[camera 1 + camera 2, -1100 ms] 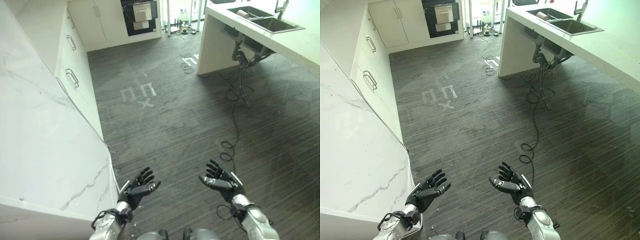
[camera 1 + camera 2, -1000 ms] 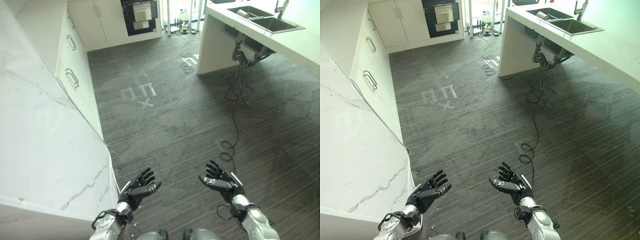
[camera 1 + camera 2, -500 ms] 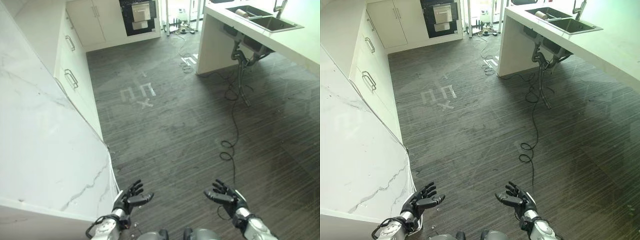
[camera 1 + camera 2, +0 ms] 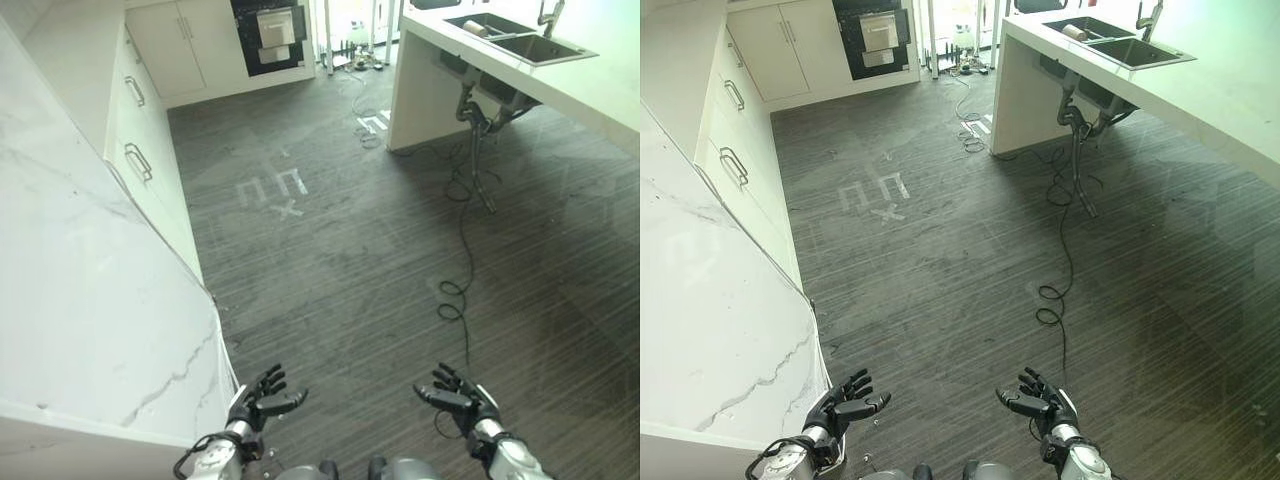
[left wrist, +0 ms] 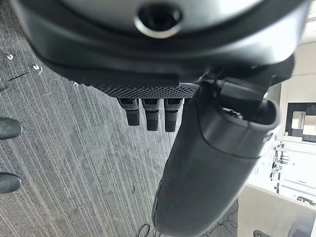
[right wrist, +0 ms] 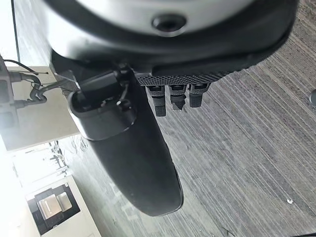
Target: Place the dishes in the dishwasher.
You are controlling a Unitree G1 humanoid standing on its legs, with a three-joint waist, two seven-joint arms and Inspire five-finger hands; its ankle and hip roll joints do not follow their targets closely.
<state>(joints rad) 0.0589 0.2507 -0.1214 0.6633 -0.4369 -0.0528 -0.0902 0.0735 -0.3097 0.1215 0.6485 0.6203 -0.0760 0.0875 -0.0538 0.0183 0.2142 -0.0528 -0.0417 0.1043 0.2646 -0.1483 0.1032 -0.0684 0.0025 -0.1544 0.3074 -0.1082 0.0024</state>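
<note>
Left eye view: beside the white marble counter, left hand and right hand hang empty, fingers spread, likely because the sink with dishes lies well apart.

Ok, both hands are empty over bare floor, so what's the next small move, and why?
Probably step forward toward the sink on the far counter. The left hand and right hand are open and hold nothing, no dish is near them, and something small lies in the sink.
</note>
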